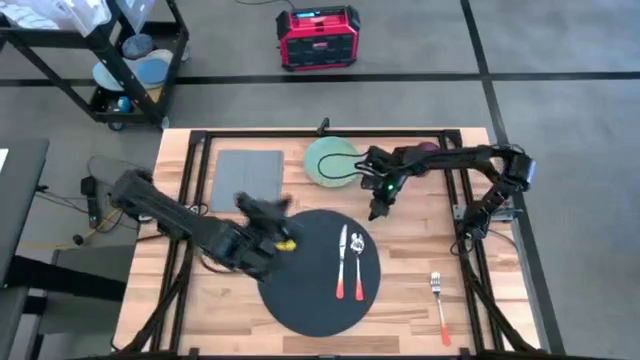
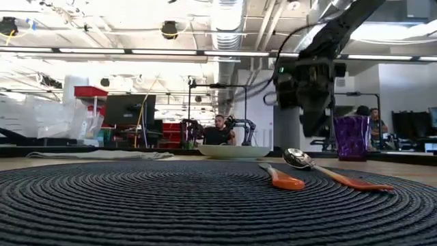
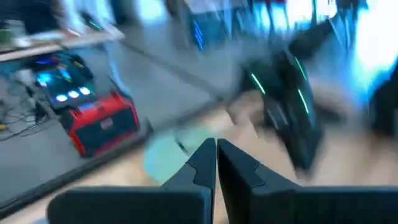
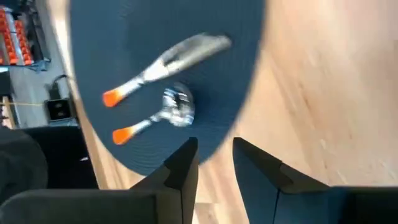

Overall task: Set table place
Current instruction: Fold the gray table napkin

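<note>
Table half set. Big round black-grey woven placemat (image 1: 318, 268) lying in the middle of the light wooden plank table (image 1: 420, 300), already holding an orange-handled knife (image 1: 341, 262) and an orange-handled spoon (image 1: 359, 262) side by side. Right gripper (image 1: 377, 212) hanging just off the mat's edge, fingers a little apart, holding nothing; knife and spoon just ahead of it. Pale green round plate (image 1: 330, 160) waiting behind that gripper, orange-handled fork (image 1: 439, 307) well off to its side. Left gripper (image 3: 216, 155) above the mat's other edge, fingers pinched together, empty. Next job probably: fetch the fork or plate, which calls for wider fingers and a careful grab.
</note>
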You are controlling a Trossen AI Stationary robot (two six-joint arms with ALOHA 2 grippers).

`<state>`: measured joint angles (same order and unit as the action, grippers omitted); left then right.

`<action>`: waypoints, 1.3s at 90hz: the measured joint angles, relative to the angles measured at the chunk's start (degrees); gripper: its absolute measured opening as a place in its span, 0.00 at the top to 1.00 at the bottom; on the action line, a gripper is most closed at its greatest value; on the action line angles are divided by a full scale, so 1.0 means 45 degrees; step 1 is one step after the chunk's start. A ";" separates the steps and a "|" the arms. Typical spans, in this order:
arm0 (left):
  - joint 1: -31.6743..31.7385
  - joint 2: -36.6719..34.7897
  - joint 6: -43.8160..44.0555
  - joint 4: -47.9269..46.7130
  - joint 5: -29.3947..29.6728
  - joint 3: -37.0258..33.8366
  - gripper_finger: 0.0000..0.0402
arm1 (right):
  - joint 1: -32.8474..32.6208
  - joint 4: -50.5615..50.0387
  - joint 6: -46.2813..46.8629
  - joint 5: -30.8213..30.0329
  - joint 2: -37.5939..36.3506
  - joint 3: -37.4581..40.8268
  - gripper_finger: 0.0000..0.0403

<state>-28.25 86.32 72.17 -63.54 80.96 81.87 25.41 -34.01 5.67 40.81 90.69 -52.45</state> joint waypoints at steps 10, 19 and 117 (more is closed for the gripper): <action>-0.0379 -0.1568 0.2718 -0.1121 -0.0061 -0.2482 1.00 | -0.0011 0.0483 0.0492 -0.0027 -0.1303 -0.0003 0.80; -0.0785 -0.3103 0.4477 -0.1041 -0.0338 -0.5268 1.00 | 0.0050 0.1060 0.1279 -0.0053 -0.2426 -0.0016 0.80; 0.9409 -0.4679 -1.8258 0.7999 -1.6812 -0.9132 1.00 | -0.0694 -0.9504 0.0069 0.0454 -0.8113 -0.3041 0.80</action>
<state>14.09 65.27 -9.99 -27.54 5.31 40.78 22.28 -76.78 5.98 42.86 54.18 -66.13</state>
